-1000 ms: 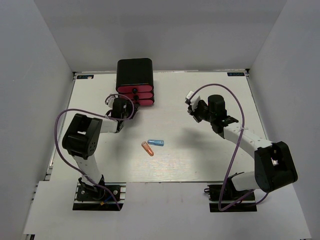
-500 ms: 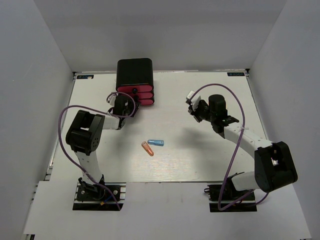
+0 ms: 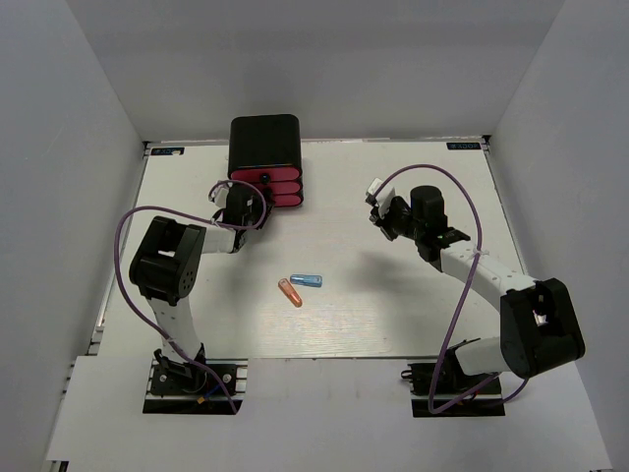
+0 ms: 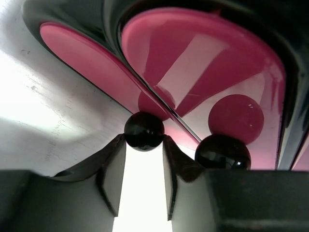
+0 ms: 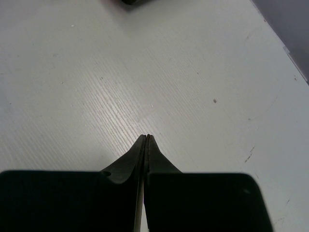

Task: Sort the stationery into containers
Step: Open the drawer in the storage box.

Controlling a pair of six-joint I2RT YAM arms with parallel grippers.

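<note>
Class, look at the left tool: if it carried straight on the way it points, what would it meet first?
The black knob sitting between the left tool's fingertips, then probably the pink drawer behind it; depth there is hard to judge.

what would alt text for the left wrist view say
The left gripper has its two dark fingertips against either side of a black round knob on a stack of glossy pink drawers. A second black knob sits just to the right, and the white table shows at left.
</note>
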